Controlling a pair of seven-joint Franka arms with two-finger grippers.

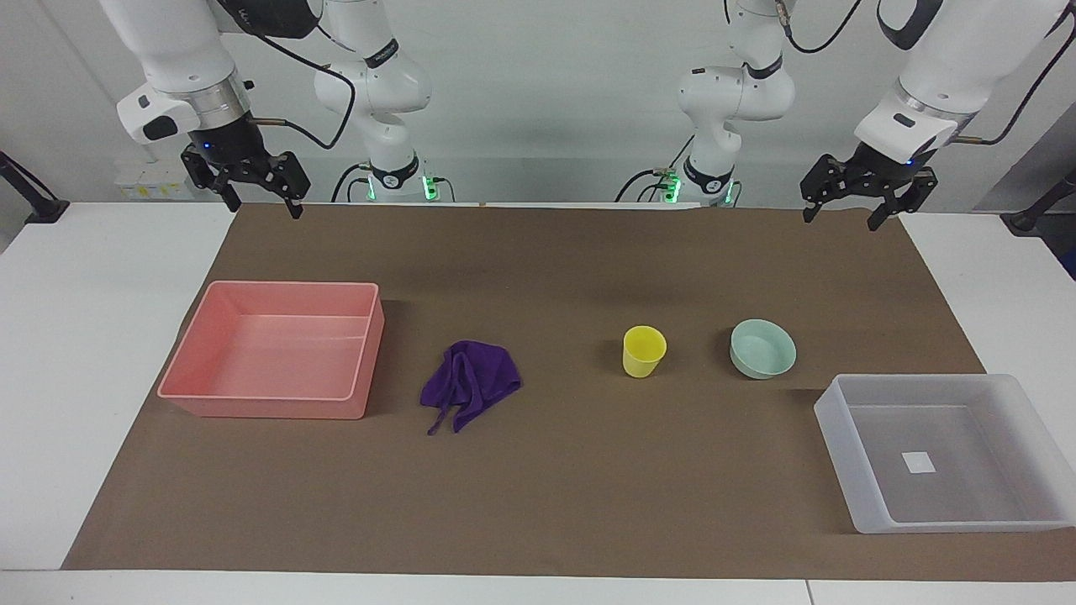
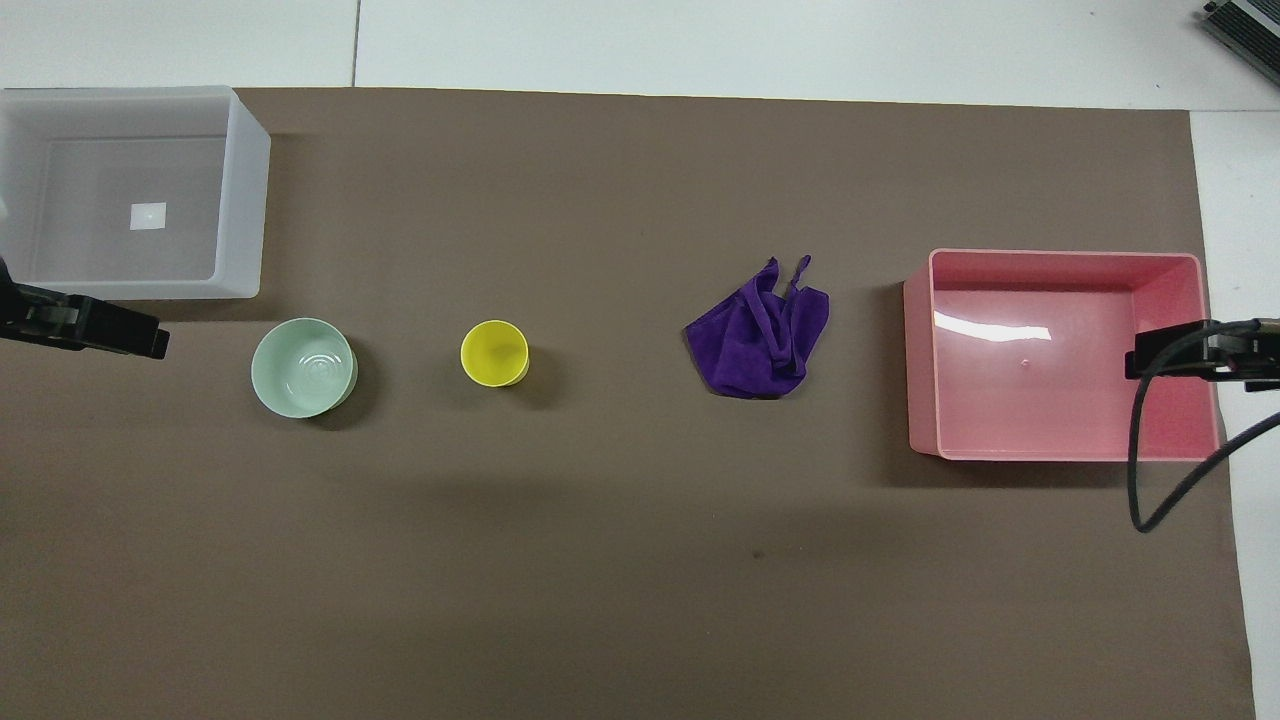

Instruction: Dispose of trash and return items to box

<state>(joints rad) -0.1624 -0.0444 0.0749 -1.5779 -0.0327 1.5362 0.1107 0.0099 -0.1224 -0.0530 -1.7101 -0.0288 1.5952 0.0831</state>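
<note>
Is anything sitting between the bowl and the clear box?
Nothing visible. The bowl sits on bare mat just nearer the robots than the box, which holds nothing. The cup stands beside the bowl, toward the right arm's end, off that path.

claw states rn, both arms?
Left claw: open, empty, raised over the mat's left end.
Right claw: open, empty, raised likewise at its own end.

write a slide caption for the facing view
Purple cloth, yellow cup and green bowl lie between pink bin and frosted tray.
</note>
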